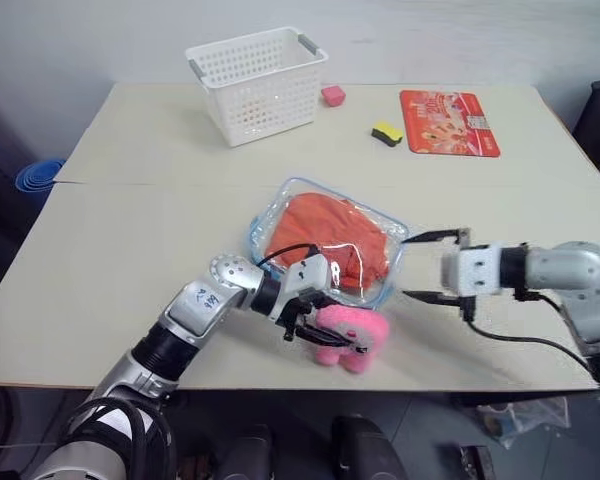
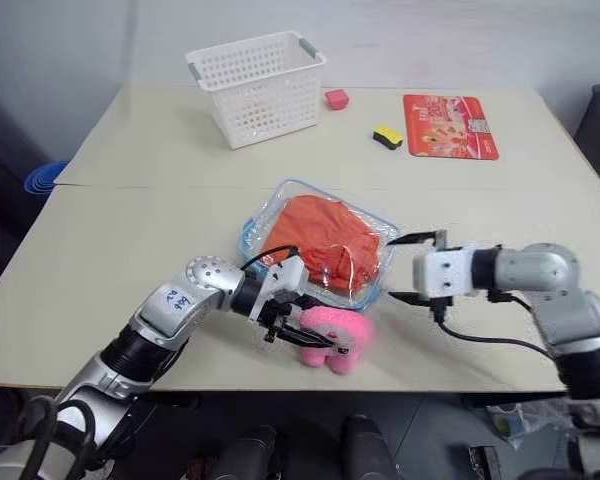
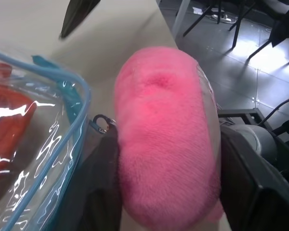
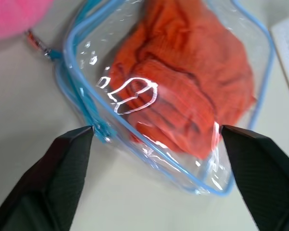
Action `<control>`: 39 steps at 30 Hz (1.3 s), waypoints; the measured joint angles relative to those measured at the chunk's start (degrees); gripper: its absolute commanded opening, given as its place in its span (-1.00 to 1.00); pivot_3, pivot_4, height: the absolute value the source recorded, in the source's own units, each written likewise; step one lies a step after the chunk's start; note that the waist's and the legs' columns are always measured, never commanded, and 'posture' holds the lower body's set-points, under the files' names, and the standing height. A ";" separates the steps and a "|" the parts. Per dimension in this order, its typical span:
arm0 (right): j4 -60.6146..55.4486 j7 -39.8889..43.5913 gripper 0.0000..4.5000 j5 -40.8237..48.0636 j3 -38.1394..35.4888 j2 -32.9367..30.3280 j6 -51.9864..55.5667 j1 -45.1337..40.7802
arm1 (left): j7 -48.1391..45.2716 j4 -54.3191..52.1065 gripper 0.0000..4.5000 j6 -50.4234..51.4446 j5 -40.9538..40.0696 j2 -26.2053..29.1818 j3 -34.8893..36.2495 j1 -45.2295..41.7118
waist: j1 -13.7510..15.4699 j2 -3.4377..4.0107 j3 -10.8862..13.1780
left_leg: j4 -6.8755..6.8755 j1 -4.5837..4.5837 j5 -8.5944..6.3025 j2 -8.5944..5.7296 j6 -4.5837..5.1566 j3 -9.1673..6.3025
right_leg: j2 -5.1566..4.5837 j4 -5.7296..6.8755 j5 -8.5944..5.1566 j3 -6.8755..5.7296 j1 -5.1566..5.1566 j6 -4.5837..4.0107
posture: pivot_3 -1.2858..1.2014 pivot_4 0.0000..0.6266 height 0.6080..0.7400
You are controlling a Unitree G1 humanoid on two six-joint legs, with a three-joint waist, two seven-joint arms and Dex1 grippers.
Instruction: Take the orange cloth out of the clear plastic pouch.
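On the beige surface (image 1: 130, 200), the orange cloth (image 1: 325, 235) is seen inside the clear plastic pouch (image 1: 280, 200), a pink plush toy (image 1: 352, 335) is pinched by the left end effector (image 1: 315, 330), and the right end effector (image 1: 425, 268) is spread beside the pouch.

Head pair high over table (image 1: 130, 150); wrist views close on pouch (image 4: 149, 120).

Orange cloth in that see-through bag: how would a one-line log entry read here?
orange cloth: inside clear plastic pouch | left gripper: shut on pink plush toy | right gripper: open, beside pouch
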 measured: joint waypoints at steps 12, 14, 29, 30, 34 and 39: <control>3.33 0.09 0.59 0.22 5.17 4.13 -8.40 -0.01 | 2.56 -5.79 -0.94 4.92 -0.16 0.18 0.99 1.85 | 0.06 0.00 0.00 | 0.02 0.00 0.00 -0.01 0.01 -0.04 | -0.02 -0.02 0.00 -0.01 0.03 0.00 | 0.03 -0.52 1.00; 4.00 -0.08 0.30 0.01 5.23 4.15 -8.89 -0.17 | 2.64 -6.00 -0.94 4.99 -0.17 0.37 1.10 2.01 | 0.00 0.00 0.00 | 0.02 0.02 0.01 0.00 -0.01 -0.04 | -0.01 -0.01 0.00 -0.02 0.03 0.00 | 0.03 -0.52 1.00; 4.73 -0.44 -0.97 0.47 5.23 5.34 -8.38 -1.19 | 4.64 -6.00 -0.94 5.50 -0.25 -0.05 3.32 2.71 | 0.07 0.00 0.00 | 0.02 0.01 0.01 -0.01 -0.01 -0.06 | -0.02 -0.01 0.00 -0.03 0.03 0.00 | 0.03 -0.52 1.00; 5.41 -0.73 -0.97 0.18 5.23 5.34 -8.49 -1.22 | 5.11 -6.01 -0.94 5.65 -0.37 -0.05 3.86 3.11 | -0.01 0.01 0.00 | 0.02 0.02 0.01 -0.01 -0.01 -0.05 | -0.02 0.00 0.00 -0.02 0.03 0.00 | 0.03 -0.52 1.00; 10.87 -0.89 -0.97 -1.48 5.43 4.94 -12.39 -3.11 | 7.53 -6.92 -0.94 8.11 -2.48 0.50 8.70 6.28 | -0.16 0.01 0.00 | 0.02 0.03 0.02 0.00 -0.02 -0.04 | -0.02 0.05 0.00 0.00 0.01 0.00 | 0.03 -0.52 1.00; 22.98 -0.78 -0.97 -3.36 5.64 3.49 -23.10 -9.55 | 11.44 -13.15 -0.94 14.46 -8.71 3.78 19.55 10.24 | -0.27 0.01 0.00 | 0.02 0.04 0.02 0.02 -0.02 -0.05 | -0.03 0.01 0.00 -0.01 0.02 0.00 | 0.03 -0.52 1.00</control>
